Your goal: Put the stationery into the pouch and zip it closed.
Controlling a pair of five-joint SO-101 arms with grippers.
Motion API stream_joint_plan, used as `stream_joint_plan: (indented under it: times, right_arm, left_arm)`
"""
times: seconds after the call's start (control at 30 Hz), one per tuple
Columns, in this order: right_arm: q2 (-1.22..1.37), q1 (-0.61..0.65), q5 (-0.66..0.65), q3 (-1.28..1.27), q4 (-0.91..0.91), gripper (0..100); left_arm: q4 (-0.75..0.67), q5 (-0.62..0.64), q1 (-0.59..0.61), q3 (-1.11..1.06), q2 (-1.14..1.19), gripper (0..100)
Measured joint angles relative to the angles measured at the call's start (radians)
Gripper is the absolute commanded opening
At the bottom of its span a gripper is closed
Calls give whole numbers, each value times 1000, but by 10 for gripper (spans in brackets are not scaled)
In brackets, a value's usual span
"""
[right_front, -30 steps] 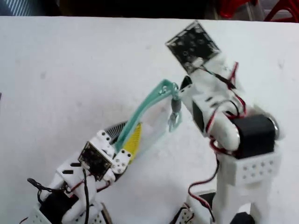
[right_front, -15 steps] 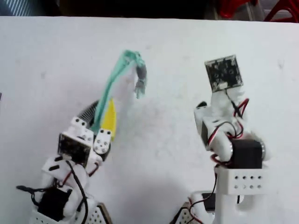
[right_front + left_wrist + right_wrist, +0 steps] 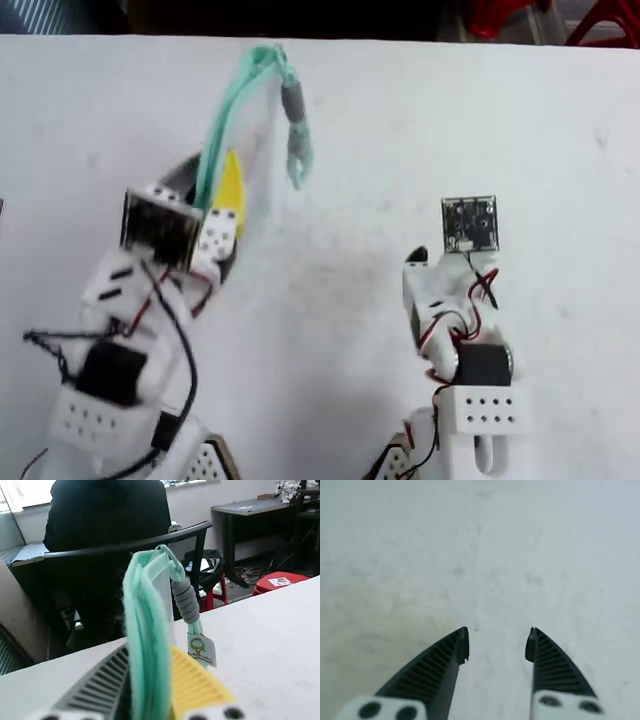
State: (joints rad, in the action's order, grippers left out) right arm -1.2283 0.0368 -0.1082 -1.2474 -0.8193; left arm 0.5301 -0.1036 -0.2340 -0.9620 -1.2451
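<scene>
The left pincer (image 3: 210, 170) is clamping the pouch (image 3: 145, 630) between its gray finger (image 3: 100, 690) and yellow finger (image 3: 195, 685), so it's closed down tight on the fabric. In the high view the pouch is sitting in the upper left of the frame and running up toward the far edge of the tabletop (image 3: 450, 120).

It's showing edge-on as a thin mint strip, so I can't tell if the zipper is shut or what's inside. I also can't tell if it's touching the tabletop or hanging above it.

The pull cord (image 3: 182, 597) is dangling off the far end of the pouch. From above it's looking like a gray-and-pale squiggle. The left wrist view is making out more: a gray wrapped section with a small white tag (image 3: 201, 650) hanging under it.

The right arm (image 3: 460, 300) is sitting in the lower right of the high view, well apart from the pouch, with its square circuit board (image 3: 470, 224) covering the tip. Its wrist view is filling that in: the right pincer (image 3: 497, 642) is spread moderately wide, holding nothing, over bare tabletop.
</scene>
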Motion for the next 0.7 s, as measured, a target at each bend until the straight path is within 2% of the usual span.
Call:
stream_joint_plan:
  times: [0.13,0.3,0.43,0.6,0.7]
  right_arm:
    - [-2,0,0,-81,97,180]
    - [-2,-2,0,-101,157,180]
    - [-2,-18,0,-101,166,180]
    - [-2,-123,5,-101,215,180]
    - [-2,-144,5,-101,216,180]
  left_arm:
    - [-100,0,23,84,213,24]
    - [-123,0,20,103,436,24]
    - [-146,-3,-3,135,529,24]
    - [-186,-5,-91,158,614,28]
    - [-284,-5,-183,121,660,75]
